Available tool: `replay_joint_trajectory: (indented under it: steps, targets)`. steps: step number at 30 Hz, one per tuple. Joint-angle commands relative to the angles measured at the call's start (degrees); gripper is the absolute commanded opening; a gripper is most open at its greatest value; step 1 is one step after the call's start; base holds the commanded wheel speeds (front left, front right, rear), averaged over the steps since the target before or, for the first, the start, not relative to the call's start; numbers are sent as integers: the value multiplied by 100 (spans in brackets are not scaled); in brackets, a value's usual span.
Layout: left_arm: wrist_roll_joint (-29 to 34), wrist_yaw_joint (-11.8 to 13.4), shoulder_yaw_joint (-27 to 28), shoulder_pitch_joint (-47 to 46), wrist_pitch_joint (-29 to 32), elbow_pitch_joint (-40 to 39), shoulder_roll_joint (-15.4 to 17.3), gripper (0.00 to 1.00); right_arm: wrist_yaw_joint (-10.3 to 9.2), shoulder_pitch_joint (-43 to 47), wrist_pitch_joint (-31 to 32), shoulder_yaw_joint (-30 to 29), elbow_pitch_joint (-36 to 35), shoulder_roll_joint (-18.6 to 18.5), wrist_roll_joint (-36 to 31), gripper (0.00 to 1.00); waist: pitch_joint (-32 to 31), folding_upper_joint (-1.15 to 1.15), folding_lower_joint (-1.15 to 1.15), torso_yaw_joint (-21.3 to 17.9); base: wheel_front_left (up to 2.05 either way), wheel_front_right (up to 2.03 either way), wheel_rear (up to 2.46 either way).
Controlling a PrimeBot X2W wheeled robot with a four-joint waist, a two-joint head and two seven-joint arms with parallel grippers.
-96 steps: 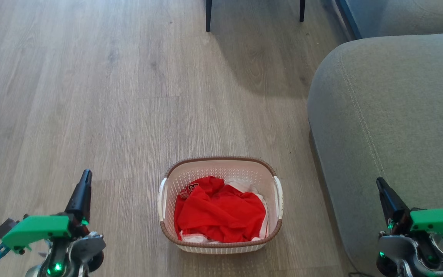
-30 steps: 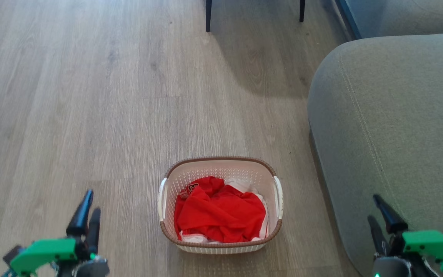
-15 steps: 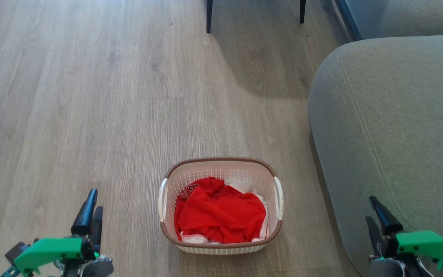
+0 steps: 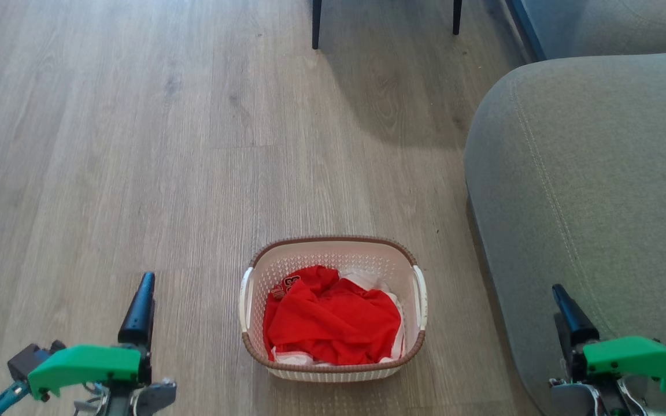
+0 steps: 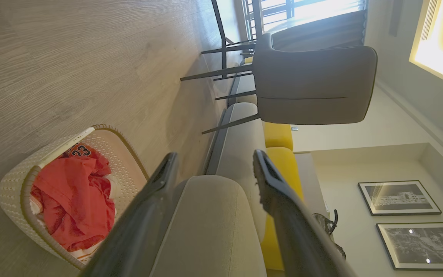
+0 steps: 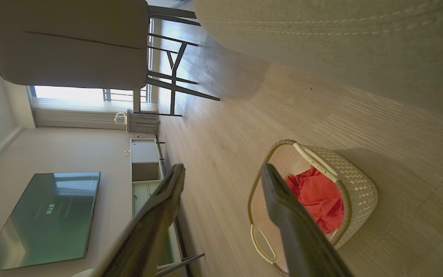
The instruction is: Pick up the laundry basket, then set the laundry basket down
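We look down at a pale wooden floor. The laundry basket stands upright on it, low in the middle of the head view. It is cream-white plastic with small holes, a brown woven-look rim and a white handle on each short side. Crumpled red clothes lie inside, with some white cloth showing at their edges.

A grey sofa rises near the basket on our right, with a strip of floor between them. Two dark chair legs stand far ahead.

Our left hand hovers at the lower left, well apart from the basket. In the left wrist view its two dark fingers are spread, with nothing between them, and the basket sits off to their side.

Our right hand hovers at the lower right, in front of the sofa's side. In the right wrist view its fingers are spread too and hold nothing. The basket shows past one finger, not touched. Neither hand touches the handles.
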Motion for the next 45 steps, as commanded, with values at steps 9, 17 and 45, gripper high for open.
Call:
replay_joint_trajectory:
  steps: [9,17,45]
  targets:
    - [1078,118,-66,-300,-218,-463,38,100,3,-293,-211,199,-449,-47,-1003,100,9,0,0,9,0,0,0]
    - [1820,177,-157,-282,-336,-585,40,100,3,-290,-329,286,-591,-52,-1690,100,14,0,0,15,0,0,0]
    - [4472,519,-606,-53,-805,-763,183,100,5,-196,-800,692,-895,-71,-3910,100,35,0,0,45,0,0,0]
